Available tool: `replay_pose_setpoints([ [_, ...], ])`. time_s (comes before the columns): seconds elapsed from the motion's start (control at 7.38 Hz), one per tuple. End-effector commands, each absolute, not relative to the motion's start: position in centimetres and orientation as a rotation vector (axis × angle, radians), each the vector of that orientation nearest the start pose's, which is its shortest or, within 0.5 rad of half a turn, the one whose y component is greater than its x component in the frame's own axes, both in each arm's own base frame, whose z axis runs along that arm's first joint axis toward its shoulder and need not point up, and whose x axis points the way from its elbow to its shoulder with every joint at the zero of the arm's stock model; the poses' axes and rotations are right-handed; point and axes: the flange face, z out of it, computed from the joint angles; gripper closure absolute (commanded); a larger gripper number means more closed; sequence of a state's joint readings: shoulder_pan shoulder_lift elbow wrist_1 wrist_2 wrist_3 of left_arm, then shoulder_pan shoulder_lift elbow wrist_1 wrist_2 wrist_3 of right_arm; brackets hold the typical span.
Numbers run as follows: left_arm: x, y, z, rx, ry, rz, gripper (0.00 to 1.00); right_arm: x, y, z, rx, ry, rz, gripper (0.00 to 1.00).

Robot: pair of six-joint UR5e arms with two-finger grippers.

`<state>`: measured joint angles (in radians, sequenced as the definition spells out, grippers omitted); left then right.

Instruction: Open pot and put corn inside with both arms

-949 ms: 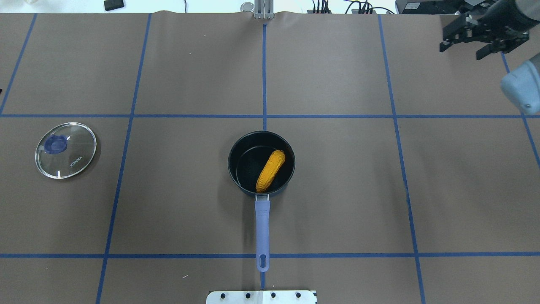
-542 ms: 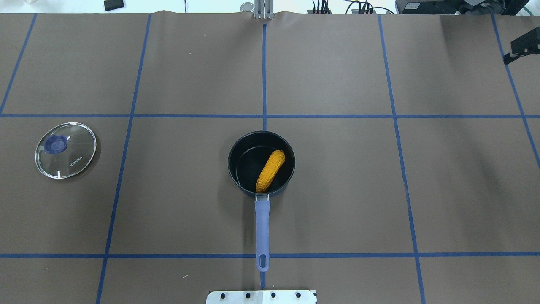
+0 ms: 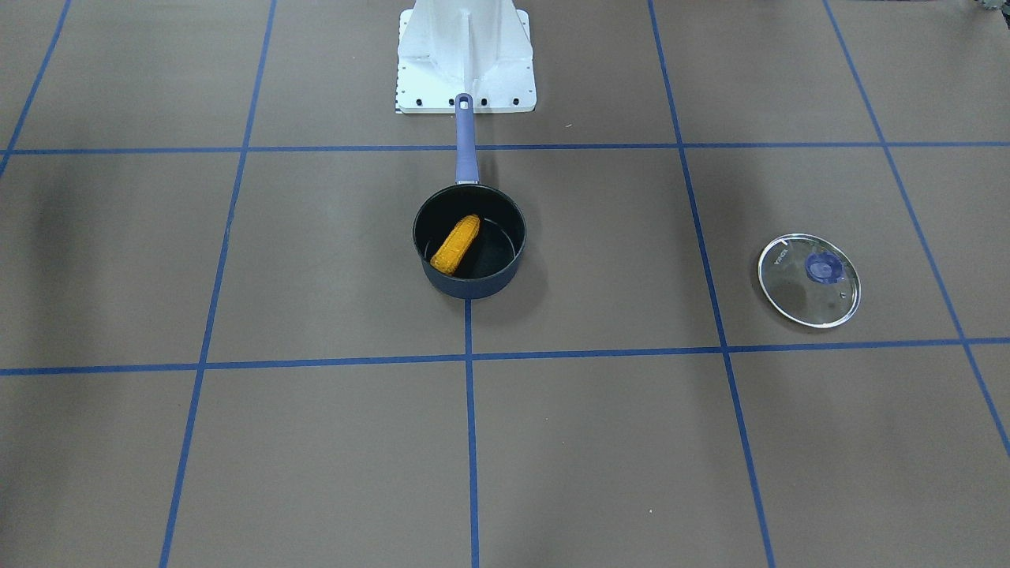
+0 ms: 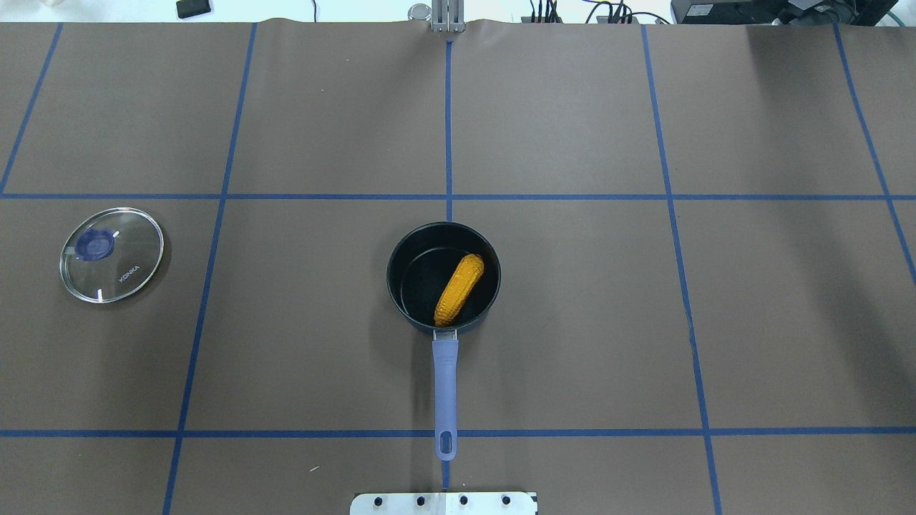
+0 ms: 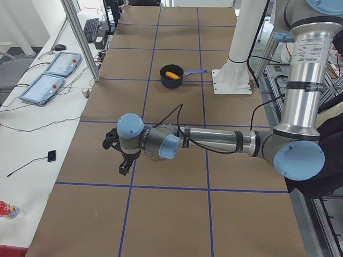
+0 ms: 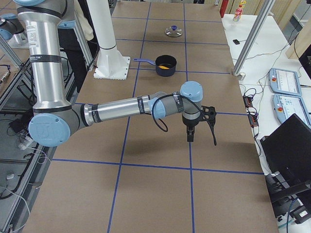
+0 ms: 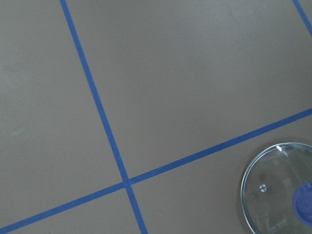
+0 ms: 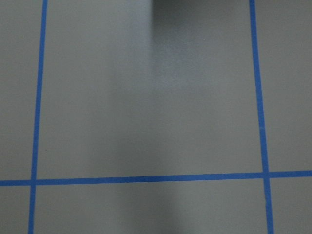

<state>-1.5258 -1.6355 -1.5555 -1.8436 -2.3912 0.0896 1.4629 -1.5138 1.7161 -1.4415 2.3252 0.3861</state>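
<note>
The dark navy pot (image 4: pixel 398 266) stands open in the middle of the table, its lavender handle (image 4: pixel 444 386) pointing toward the robot base. The corn (image 4: pixel 459 288) lies inside it, leaning on the wall; it also shows in the front view (image 3: pixel 456 244) inside the pot (image 3: pixel 472 286). The glass lid (image 4: pixel 123 266) lies flat far to the left, apart from the pot. My left gripper (image 5: pixel 113 158) hovers over the table near the lid's end. My right gripper (image 6: pixel 190 129) hovers over bare table at the other end. Both are open.
The white base plate (image 4: pixel 444 503) sits just behind the pot handle. Control tablets (image 5: pixel 48 75) and an aluminium post (image 5: pixel 80 37) stand along the table's far side. The lid shows at the edge of the left wrist view (image 7: pixel 273 195).
My right gripper has moved off to the right and out of the overhead view. Pot, corn and lid have not moved.
</note>
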Motion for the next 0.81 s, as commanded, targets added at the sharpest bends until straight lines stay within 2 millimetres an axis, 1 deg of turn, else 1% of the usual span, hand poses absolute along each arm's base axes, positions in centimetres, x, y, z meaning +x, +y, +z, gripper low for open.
replay_pose_setpoints([
  [0.0,-3.9,-53.51,60.26,0.325,0.807,0.263,0.03,1.23,-52.18,55.47,0.124,-0.805,0.152,0.0],
  [0.27,-3.9,-53.45,60.17,0.328,0.807,0.264,0.03,1.06,-52.64,54.97,0.126,-0.823,0.154,0.0],
  [0.41,-3.9,-53.46,60.01,0.33,0.807,0.264,0.03,1.08,-52.46,54.95,0.13,-0.823,0.147,0.0],
  [0.68,-3.94,-53.43,59.72,0.335,0.814,0.265,0.03,0.98,-52.78,54.78,0.133,-0.823,0.148,0.0],
])
